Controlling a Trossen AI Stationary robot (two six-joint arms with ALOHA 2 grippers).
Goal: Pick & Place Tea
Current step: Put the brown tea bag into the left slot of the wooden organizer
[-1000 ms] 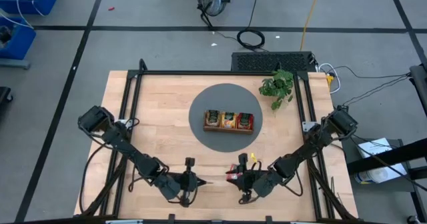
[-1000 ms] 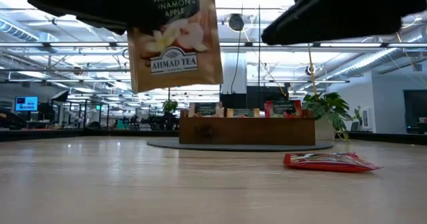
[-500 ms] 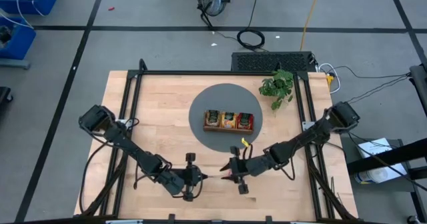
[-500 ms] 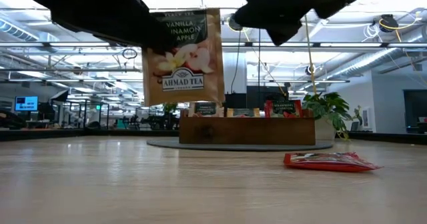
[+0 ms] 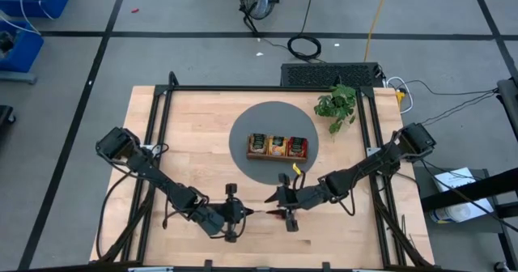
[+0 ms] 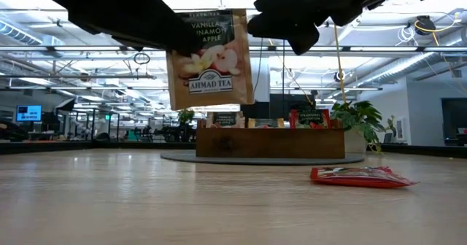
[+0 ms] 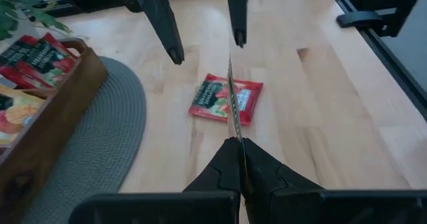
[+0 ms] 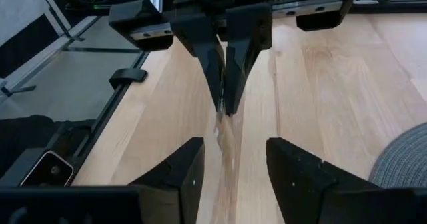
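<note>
You have a pale wooden table top (image 5: 194,142) framed by black metal rails, filling the middle of the high view. At its centre lies a round grey woven mat (image 5: 273,141), and on that mat stands a brown three-compartment wooden tray (image 5: 278,158). Just off the mat's upper right edge you see a small green leafy plant (image 5: 336,104), which in the low view stands right of the tray. Past the table's far edge, a black ribbed floor mat (image 5: 332,74) lies on the grey floor, with a coiled black cable (image 5: 304,46) beyond it. Blue bins (image 5: 19,41) sit at the upper left of the frame.
</note>
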